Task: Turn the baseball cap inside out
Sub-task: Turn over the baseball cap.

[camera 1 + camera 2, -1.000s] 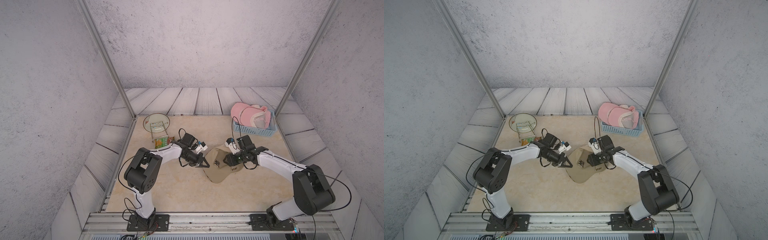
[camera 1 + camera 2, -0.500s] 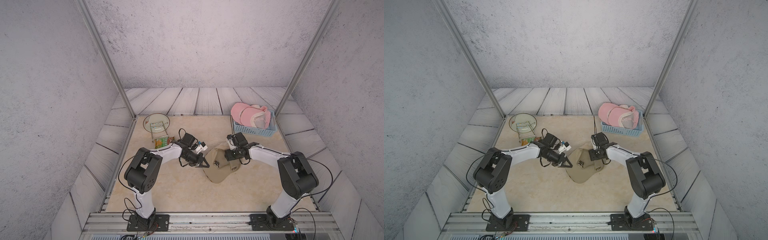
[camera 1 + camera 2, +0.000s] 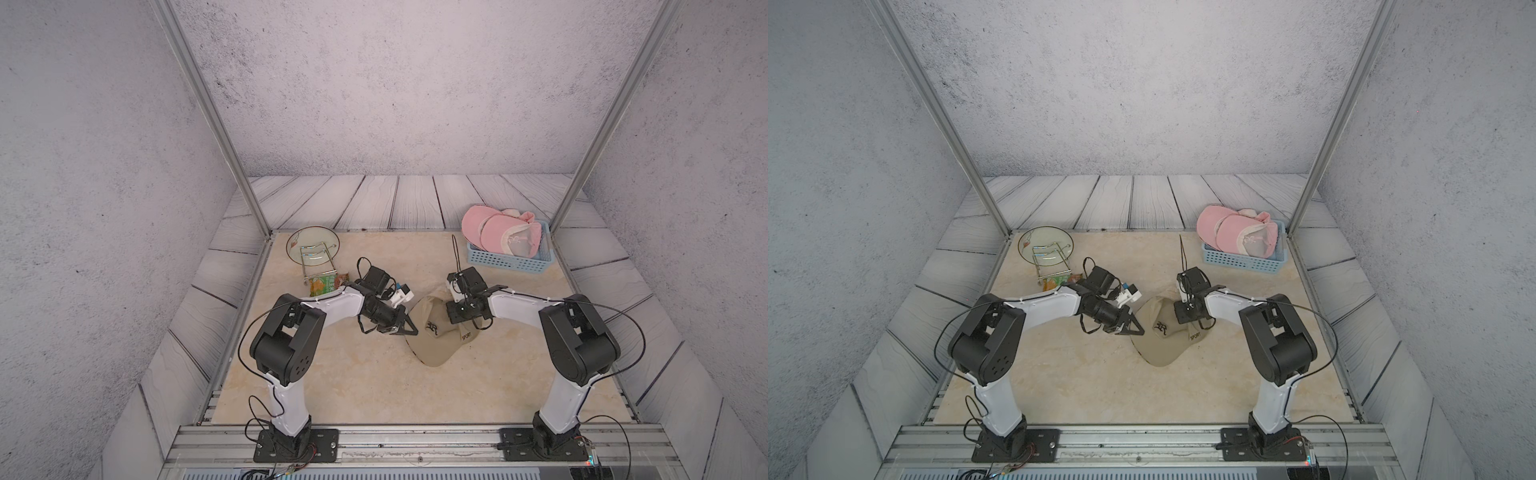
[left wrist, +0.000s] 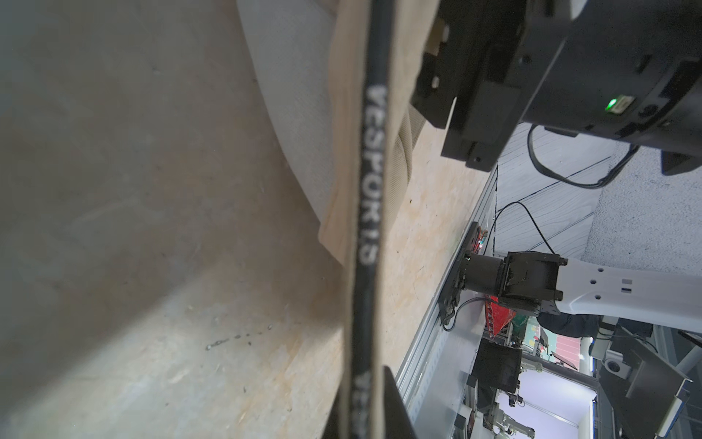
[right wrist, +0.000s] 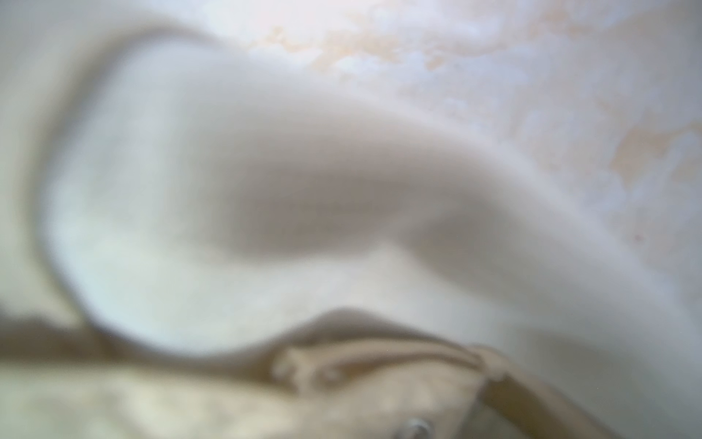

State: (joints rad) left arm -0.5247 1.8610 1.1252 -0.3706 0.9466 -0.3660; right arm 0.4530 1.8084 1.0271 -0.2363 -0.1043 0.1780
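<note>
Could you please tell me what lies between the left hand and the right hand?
The tan baseball cap lies there: its crown fills the gap between the left hand and the right hand, as both top views show.

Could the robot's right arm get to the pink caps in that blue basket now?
Probably yes: the blue basket with the pink caps sits on its side, bare table between. But the jaws of its right gripper look shut on the tan cap; it must let go first.

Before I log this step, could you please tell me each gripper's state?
Left gripper: closed on the baseball cap edge.
Right gripper: closed; grip unclear.
</note>
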